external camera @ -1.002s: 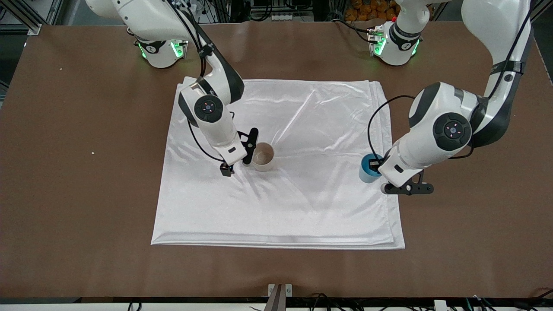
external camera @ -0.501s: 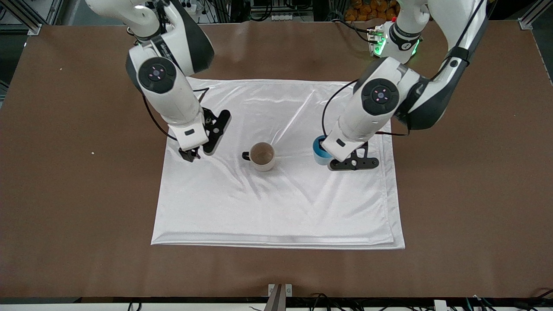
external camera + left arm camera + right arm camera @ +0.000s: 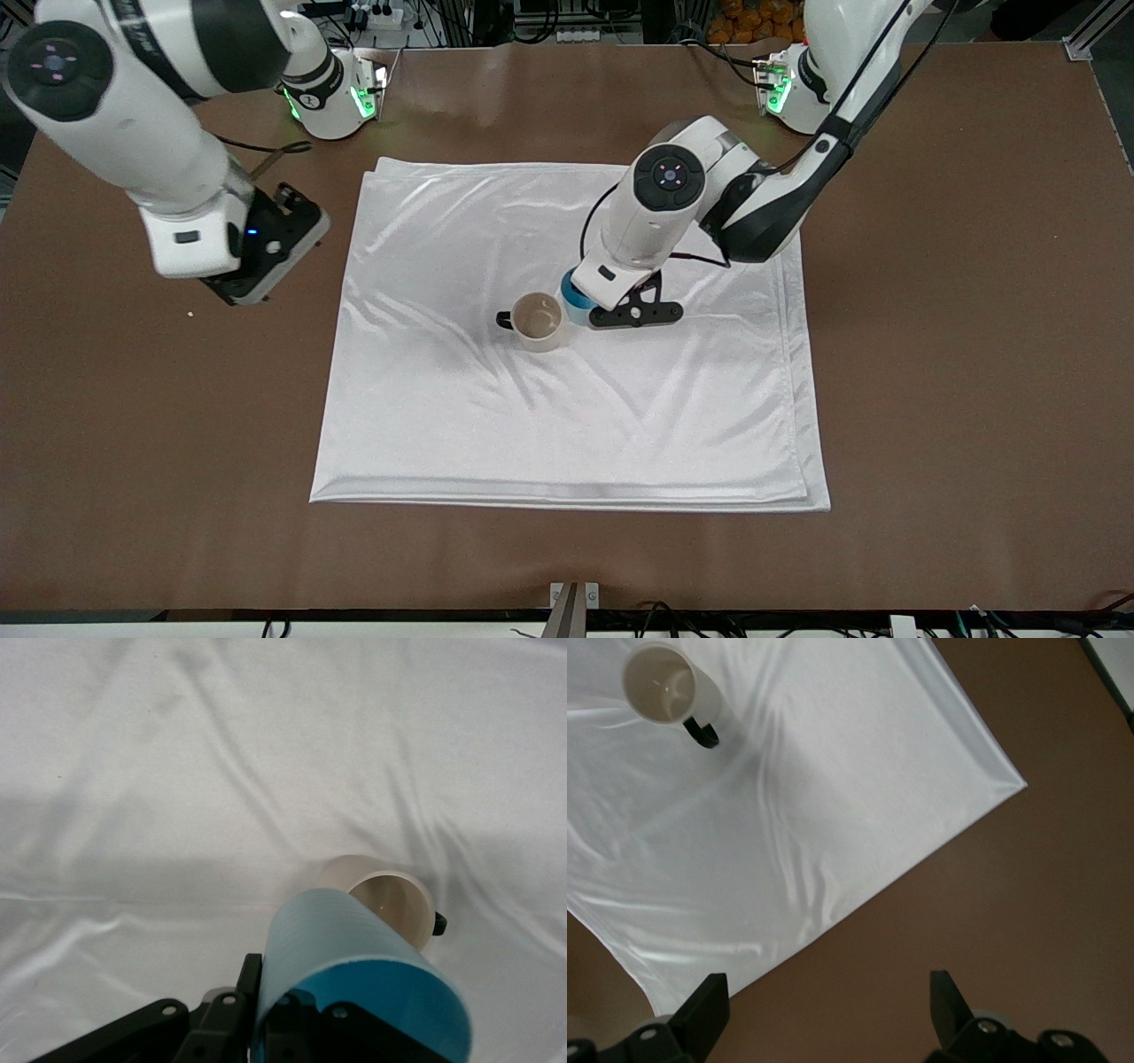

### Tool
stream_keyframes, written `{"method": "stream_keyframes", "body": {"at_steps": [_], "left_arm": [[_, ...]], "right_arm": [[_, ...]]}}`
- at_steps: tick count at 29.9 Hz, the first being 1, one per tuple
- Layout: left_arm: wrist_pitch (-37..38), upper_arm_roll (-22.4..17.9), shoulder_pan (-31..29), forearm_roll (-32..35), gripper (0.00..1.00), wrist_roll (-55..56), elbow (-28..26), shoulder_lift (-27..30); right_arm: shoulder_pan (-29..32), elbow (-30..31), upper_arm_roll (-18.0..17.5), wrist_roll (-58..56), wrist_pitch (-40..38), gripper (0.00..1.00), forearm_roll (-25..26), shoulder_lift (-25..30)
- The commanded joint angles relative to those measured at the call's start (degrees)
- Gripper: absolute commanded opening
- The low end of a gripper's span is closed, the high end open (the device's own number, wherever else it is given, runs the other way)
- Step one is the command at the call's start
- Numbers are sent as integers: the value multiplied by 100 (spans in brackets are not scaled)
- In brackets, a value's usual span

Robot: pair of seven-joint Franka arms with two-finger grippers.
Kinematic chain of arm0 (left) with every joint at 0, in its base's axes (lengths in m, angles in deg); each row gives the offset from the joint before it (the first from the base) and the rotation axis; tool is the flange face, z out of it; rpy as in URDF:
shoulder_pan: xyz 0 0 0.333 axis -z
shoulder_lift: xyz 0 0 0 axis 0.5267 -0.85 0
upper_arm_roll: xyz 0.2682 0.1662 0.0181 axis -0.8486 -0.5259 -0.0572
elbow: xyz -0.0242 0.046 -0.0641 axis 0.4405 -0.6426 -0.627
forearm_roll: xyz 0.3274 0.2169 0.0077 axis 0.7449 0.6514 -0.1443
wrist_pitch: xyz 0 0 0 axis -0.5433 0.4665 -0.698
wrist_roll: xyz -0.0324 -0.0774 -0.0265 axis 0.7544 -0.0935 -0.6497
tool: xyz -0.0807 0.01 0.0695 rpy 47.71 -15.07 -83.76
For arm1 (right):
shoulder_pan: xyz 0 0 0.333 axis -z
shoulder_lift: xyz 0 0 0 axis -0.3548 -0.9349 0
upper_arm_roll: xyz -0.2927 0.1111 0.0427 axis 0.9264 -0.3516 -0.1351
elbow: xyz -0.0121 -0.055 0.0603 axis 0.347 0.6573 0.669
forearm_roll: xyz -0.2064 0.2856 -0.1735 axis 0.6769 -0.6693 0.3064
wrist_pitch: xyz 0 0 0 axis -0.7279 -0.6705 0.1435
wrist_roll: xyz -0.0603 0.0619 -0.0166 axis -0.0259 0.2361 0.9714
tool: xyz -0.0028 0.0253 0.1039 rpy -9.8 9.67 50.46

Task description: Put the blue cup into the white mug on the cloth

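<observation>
The white mug [image 3: 538, 321] stands upright near the middle of the cloth [image 3: 567, 416], its black handle toward the right arm's end. My left gripper [image 3: 592, 306] is shut on the blue cup [image 3: 571, 301], one finger inside the wall and one outside, and holds it right beside the mug on the left arm's side, slightly above the cloth. In the left wrist view the blue cup [image 3: 354, 966] is tilted in my left gripper [image 3: 266, 1010], with the mug [image 3: 381, 899] just past it. My right gripper [image 3: 244, 283] is open and empty, raised over the bare table beside the cloth's edge.
The brown table [image 3: 957, 354] surrounds the cloth on all sides. The right wrist view shows my right gripper [image 3: 824, 1010], open over the table, a cloth [image 3: 788, 797] corner and the mug [image 3: 660, 682]. A small metal bracket [image 3: 574, 595] sits at the table's near edge.
My left gripper has carried the blue cup across the cloth to right beside the mug. My right gripper has risen and drawn back from the mug, off the cloth.
</observation>
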State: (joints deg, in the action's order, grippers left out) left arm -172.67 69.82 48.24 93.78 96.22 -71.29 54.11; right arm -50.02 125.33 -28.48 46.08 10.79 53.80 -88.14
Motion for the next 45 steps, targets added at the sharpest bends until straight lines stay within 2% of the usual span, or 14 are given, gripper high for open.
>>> {"method": "stream_keyframes", "body": {"at_steps": [1,5,7,12,15,20,29,40,43,44,45], "left_arm": [[-123,-594,814,59,0,293,444,-421],[-238,-1200,1403,33,0,398,462,-465],[-299,-1368,1597,24,0,477,540,-492],[-343,-1395,1686,15,0,609,813,-737],[-422,-1395,1765,15,0,635,831,-782],[-475,-1395,1791,15,0,732,831,-843],[-783,-1527,2116,32,0,1013,822,-1046],[-783,-1553,2090,32,1,1031,805,-1063],[-783,-1553,2055,24,45,1022,796,-1063],[-783,-1562,2055,24,64,1022,796,-1063],[-783,-1562,2046,24,88,1022,796,-1063]], "right_arm": [[-3,-455,489,128,-622,100,67,11],[-3,-552,780,137,-772,100,67,11],[-3,-561,938,145,-834,100,67,11],[6,-762,1325,154,-887,100,-21,2],[102,-886,1623,242,-931,100,-284,-6],[112,-965,1879,689,-931,100,-443,-7],[59,-974,1835,2227,-1045,100,-399,2],[50,-1071,1835,3801,-1045,100,-373,2],[50,-1071,1835,4038,-1045,100,-373,2],[50,-1071,1835,4117,-1045,100,-373,-6],[50,-1071,1835,4196,-1045,100,-373,-7]]}}
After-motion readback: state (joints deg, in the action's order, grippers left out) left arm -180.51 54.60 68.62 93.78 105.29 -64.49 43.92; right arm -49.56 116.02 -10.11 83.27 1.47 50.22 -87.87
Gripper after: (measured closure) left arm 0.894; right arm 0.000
